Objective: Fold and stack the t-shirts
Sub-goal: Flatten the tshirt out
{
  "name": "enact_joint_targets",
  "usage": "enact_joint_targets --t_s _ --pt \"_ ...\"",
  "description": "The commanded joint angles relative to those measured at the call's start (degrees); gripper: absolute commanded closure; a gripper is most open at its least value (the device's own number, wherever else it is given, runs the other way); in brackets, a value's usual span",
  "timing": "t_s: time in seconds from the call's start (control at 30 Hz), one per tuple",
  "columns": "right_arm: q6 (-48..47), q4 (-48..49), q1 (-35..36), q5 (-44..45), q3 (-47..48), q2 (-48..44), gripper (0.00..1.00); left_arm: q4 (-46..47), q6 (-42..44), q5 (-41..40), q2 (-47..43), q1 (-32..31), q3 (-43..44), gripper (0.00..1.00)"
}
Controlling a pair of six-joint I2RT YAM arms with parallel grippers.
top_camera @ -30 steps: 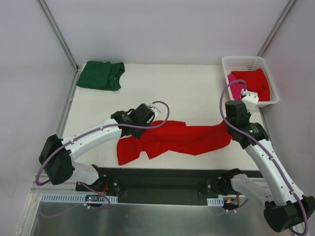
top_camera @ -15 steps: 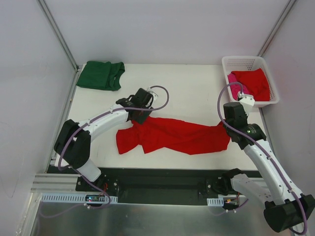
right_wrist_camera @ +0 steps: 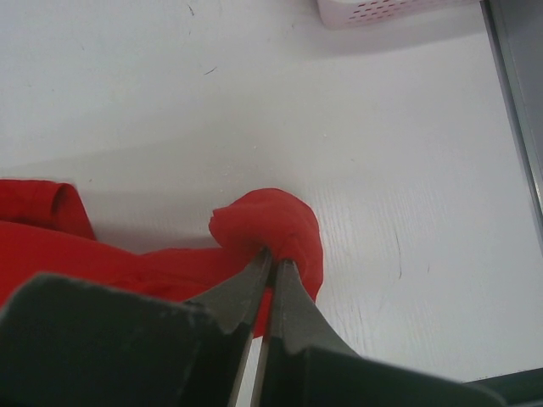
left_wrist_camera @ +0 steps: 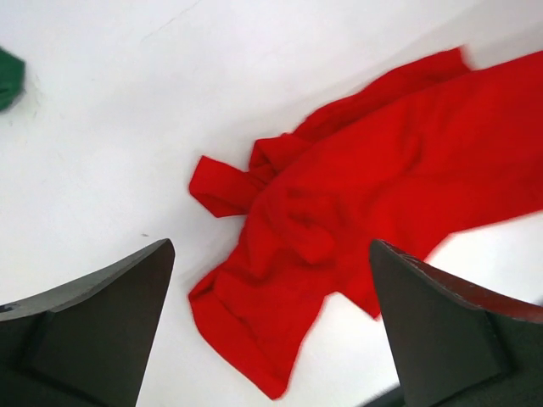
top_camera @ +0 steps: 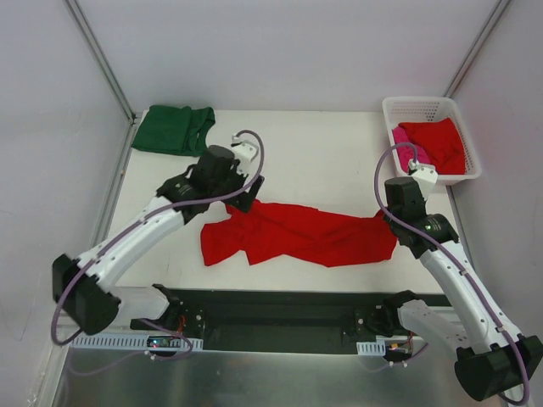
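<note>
Red t-shirt (top_camera: pixel 297 233): lies crumpled and stretched in a long band on the table (top_camera: pixel 322 161), running between the two claws, not folded.
Left claw (top_camera: pixel 246 191): jaws spread wide, nothing between them, gripping nothing.
Left claw, wrist view (left_wrist_camera: pixel 271 339): the two dark fingers (left_wrist_camera: pixel 102 331) stand far apart at the lower corners; the red t-shirt (left_wrist_camera: pixel 373 170) lies below and ahead of them, with a small twisted flap of cloth ahead on the finger's left side.
Right claw (top_camera: pixel 392 216): jaws pinched together on the right end of the red t-shirt.
Right claw, wrist view (right_wrist_camera: pixel 270 263): the fingertips meet on a small raised fold of the red t-shirt (right_wrist_camera: pixel 280 225); the rest of the cloth trails away to the claw's left, and bare table lies ahead.
Green t-shirt (top_camera: pixel 174 130): a folded bundle at the table's far left corner, beyond the left claw and apart from it; only an edge shows at the far left of the wrist view (left_wrist_camera: pixel 8 76).
Basket (top_camera: pixel 424 106): white lattice, at the far right corner, beyond the right claw.
Second red t-shirt (top_camera: pixel 437 140): bunched inside the basket.
Pink t-shirt (top_camera: pixel 405 146): in the basket beside the second red t-shirt, on the side nearer the right claw.
</note>
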Motion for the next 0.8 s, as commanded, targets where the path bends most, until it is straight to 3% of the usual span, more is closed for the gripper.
enact_joint_targets --t_s 0.0,0.07,0.23,0.33,0.6,0.77 --pt "0.6 1.5 0.0 0.3 -0.4 -0.7 0.99 -3.0 -7.3 12.4 -10.8 -1.7 -3.6 0.01" --pt "0.6 1.8 -0.1 0.2 -0.4 -0.1 0.99 -4.0 -10.4 13.7 -14.1 -3.8 -6.4 0.01" --pt "1.0 2.3 0.1 -0.6 -0.3 0.1 0.99 -4.2 -18.4 4.3 -16.3 -16.1 -13.2 0.01" --pt "1.3 2.5 0.3 -1.2 -0.2 0.3 0.99 -0.6 -25.5 1.0 -18.3 -19.7 -17.6 0.01" --pt "1.8 2.4 0.8 -1.7 -0.3 0.1 0.99 3.7 -36.6 -5.2 -26.1 -21.7 -29.2 0.01" --pt "2.2 2.4 1.5 -1.7 -0.3 0.1 0.99 12.1 -42.3 0.0 -23.8 -21.8 -35.0 0.01"
